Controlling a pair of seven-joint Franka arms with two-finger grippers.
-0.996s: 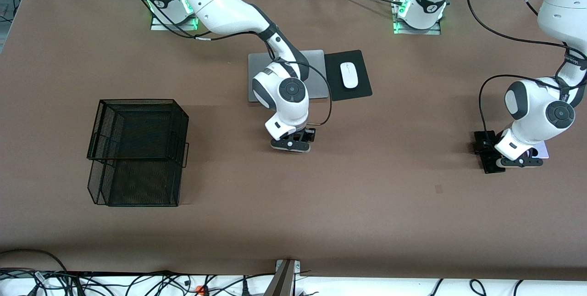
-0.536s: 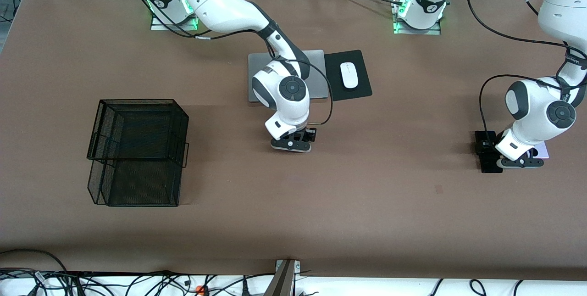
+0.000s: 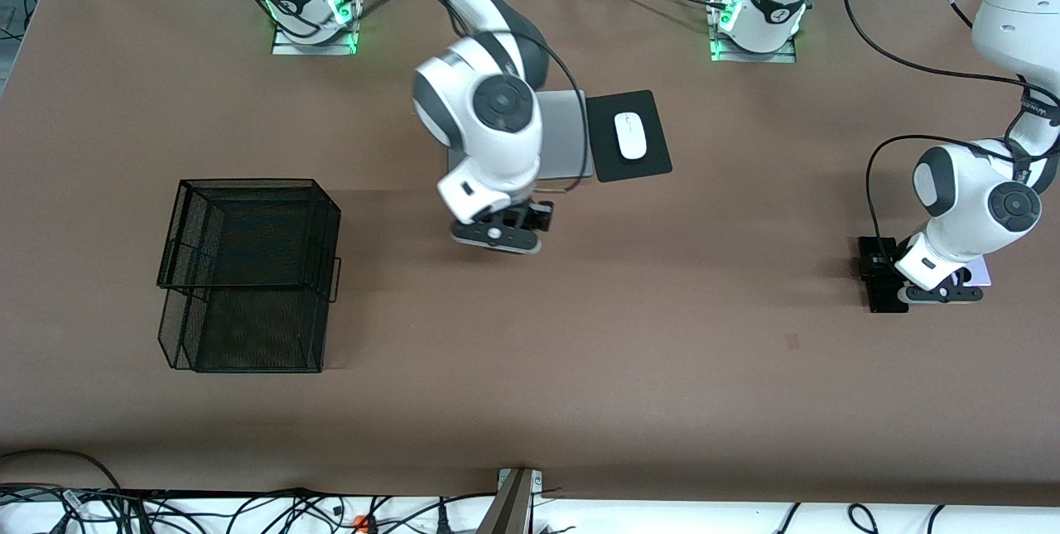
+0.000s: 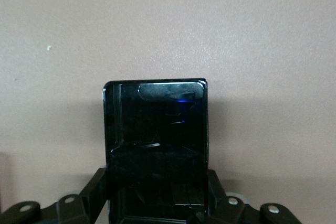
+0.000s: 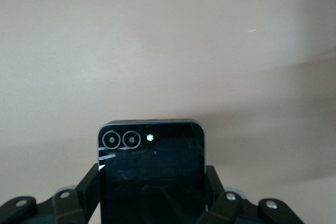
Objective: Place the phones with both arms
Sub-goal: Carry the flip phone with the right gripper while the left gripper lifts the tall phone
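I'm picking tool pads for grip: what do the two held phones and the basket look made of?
The phone in the left tool looks like glossy black glass; reflections streak its face. The phone in the right tool also looks like shiny dark glass, with a paler rim, perhaps metal. The basket looks like matte black wire mesh; you can see through it.

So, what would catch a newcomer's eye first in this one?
Probably the right tool, up over the middle of the table near the grey laptop, shut on a black phone. Next, the left tool, low at the left arm's end of the table, is closed on a slim black phone beside a lavender-white phone. A black mesh basket stands at the right arm's end.
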